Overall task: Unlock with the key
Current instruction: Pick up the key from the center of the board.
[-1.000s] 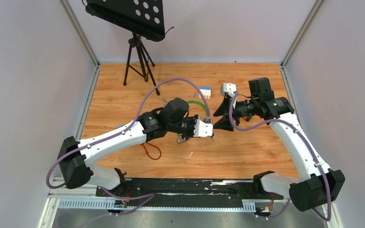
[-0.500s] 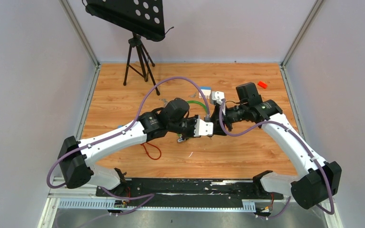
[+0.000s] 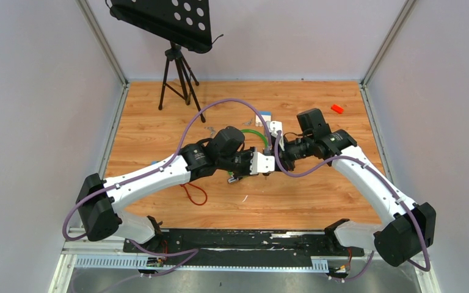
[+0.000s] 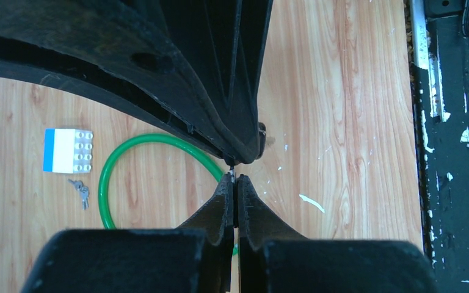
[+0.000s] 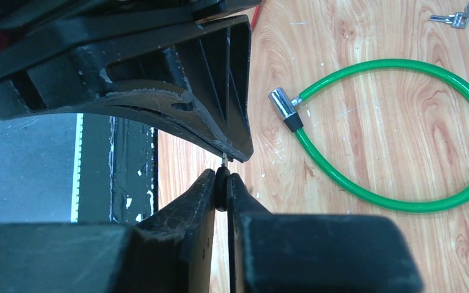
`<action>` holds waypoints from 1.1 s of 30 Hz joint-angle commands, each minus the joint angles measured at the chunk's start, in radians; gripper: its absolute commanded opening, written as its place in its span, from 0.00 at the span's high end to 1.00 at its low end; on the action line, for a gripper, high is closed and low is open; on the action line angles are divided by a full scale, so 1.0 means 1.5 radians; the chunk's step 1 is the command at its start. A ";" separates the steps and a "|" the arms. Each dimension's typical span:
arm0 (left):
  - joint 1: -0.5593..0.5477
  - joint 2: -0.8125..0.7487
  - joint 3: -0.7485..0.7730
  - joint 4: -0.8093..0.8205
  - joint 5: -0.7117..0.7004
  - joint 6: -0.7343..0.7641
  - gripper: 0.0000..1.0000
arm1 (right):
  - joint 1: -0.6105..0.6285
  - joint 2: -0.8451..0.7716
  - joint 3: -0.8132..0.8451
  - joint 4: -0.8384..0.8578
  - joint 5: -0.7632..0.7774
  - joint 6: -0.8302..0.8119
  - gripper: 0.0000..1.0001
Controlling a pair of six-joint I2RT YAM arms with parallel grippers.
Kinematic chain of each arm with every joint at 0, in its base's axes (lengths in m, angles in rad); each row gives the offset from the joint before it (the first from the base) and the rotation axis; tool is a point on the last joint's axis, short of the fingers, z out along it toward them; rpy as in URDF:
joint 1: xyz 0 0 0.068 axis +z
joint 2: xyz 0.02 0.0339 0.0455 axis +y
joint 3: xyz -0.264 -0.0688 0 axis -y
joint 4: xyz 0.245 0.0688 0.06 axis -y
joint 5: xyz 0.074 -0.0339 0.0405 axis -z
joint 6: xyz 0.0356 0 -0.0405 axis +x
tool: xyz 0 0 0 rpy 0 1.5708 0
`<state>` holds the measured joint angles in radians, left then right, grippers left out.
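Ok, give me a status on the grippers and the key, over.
Both shut: left gripper and right gripper pinch one key, tip to tip. Green cable lock lying loose on table, untouched. Nothing in the way.

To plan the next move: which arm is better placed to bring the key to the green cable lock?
Probably right. The right gripper pinches the key by its dark head, and the cable lock's metal end lies in view nearby. The left gripper pinches only the thin tip.

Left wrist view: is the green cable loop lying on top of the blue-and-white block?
No: the blue-and-white block sits on the bare wood outside the green cable loop, with a gap between them.
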<state>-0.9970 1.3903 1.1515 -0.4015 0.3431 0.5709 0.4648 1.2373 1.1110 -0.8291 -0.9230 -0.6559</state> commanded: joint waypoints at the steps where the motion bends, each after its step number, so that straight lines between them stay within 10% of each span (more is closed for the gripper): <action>1: -0.002 -0.013 0.024 0.025 0.010 -0.008 1.00 | 0.004 0.007 -0.006 0.029 0.020 0.003 0.92; 18: -0.001 -0.047 -0.011 0.056 0.012 -0.014 0.98 | 0.004 -0.015 -0.024 0.069 0.069 0.027 1.00; 33: 0.021 -0.092 -0.043 0.103 -0.022 -0.027 0.13 | -0.094 -0.072 -0.039 0.112 0.191 0.079 1.00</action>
<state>-0.9806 1.2804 1.0946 -0.2970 0.3157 0.5484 0.3882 1.1572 1.0531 -0.7296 -0.7372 -0.5919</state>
